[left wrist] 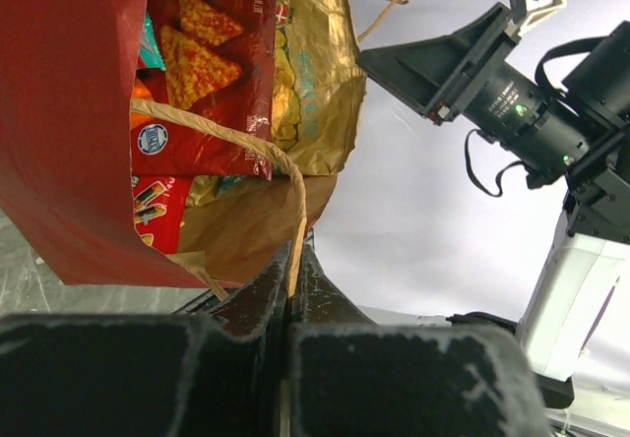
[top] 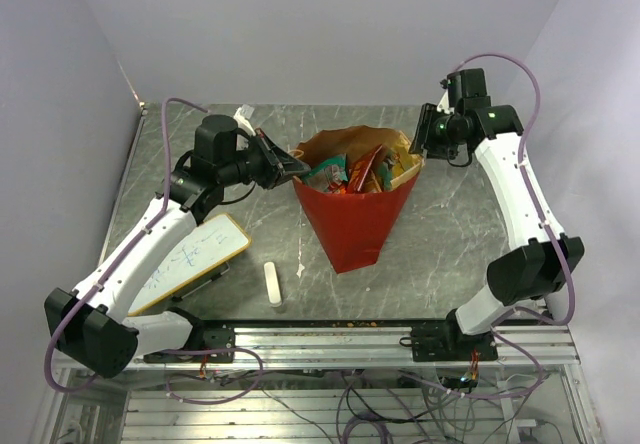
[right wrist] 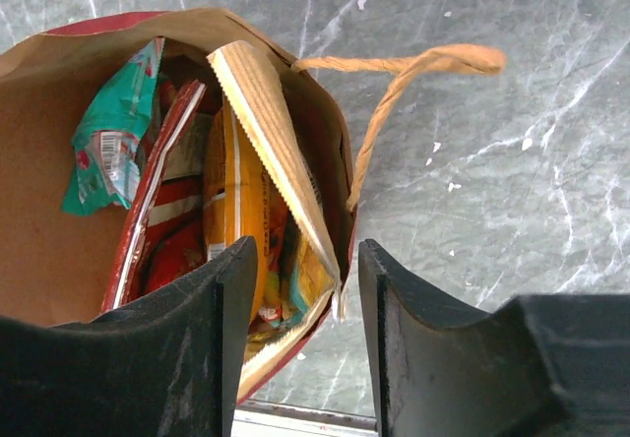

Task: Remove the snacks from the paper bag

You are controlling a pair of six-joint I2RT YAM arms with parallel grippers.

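Note:
The paper bag (top: 355, 219) stands in the middle of the table, red outside and brown inside, its mouth open upward. The snacks (top: 355, 172) fill it: a red chip packet (left wrist: 212, 63) and a gold packet (left wrist: 317, 73) in the left wrist view, a teal packet (right wrist: 113, 132) and an orange packet (right wrist: 233, 196) in the right wrist view. My left gripper (top: 297, 168) is shut on a tan handle at the bag's left rim (left wrist: 293, 216). My right gripper (top: 419, 146) is open, its jaws either side of the bag's right rim (right wrist: 295, 176).
A white whiteboard (top: 190, 259) lies at the front left under the left arm. A small white eraser bar (top: 272, 284) lies in front of the bag. The bag's other tan handle (right wrist: 394, 88) hangs outward over the grey marble table (right wrist: 512, 161). Walls stand close on both sides.

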